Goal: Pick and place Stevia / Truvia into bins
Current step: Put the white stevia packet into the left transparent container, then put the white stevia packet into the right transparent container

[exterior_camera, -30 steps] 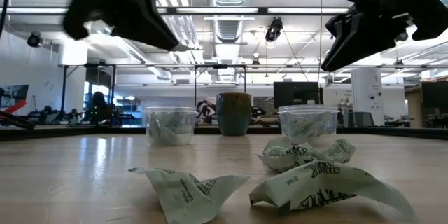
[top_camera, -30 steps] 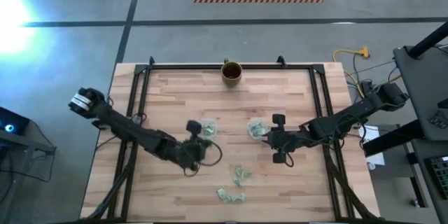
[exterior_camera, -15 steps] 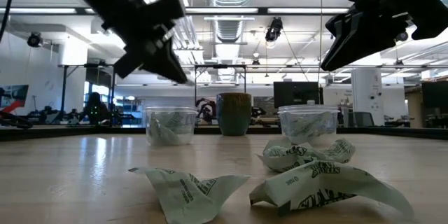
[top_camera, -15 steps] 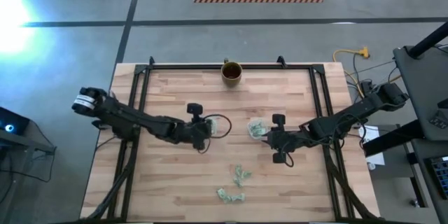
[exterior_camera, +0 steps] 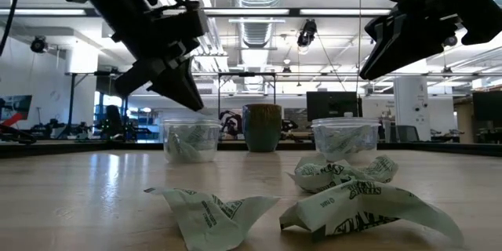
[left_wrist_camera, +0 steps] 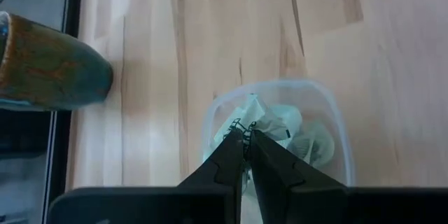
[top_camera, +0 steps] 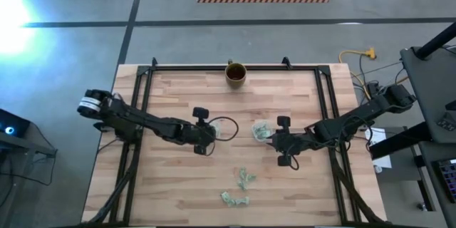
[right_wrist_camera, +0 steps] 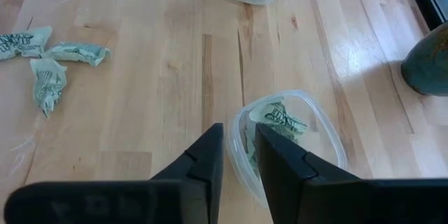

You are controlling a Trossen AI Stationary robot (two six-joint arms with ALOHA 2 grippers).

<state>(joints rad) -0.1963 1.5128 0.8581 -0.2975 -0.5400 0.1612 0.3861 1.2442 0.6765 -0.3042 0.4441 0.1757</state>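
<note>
Left gripper (left_wrist_camera: 246, 142): fingers pinched together, no packet visibly held; it has swung from the table's near middle to hang over the left cup (left_wrist_camera: 278, 134), which already holds packets. Judged: a drop just made or imminent.
Right gripper (right_wrist_camera: 239, 150): unmoved, fingers narrowly parted, empty, above the right cup (right_wrist_camera: 288, 147).
Loose packets (top_camera: 241, 188): five remain, a group of three and a pair, near the front edge, between the arms, awaiting pickup.

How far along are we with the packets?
Both clear cups already hold packets. The left gripper is above the left cup, shut. The right gripper hovers open and empty over the other. Loose packets remain on the table.
</note>
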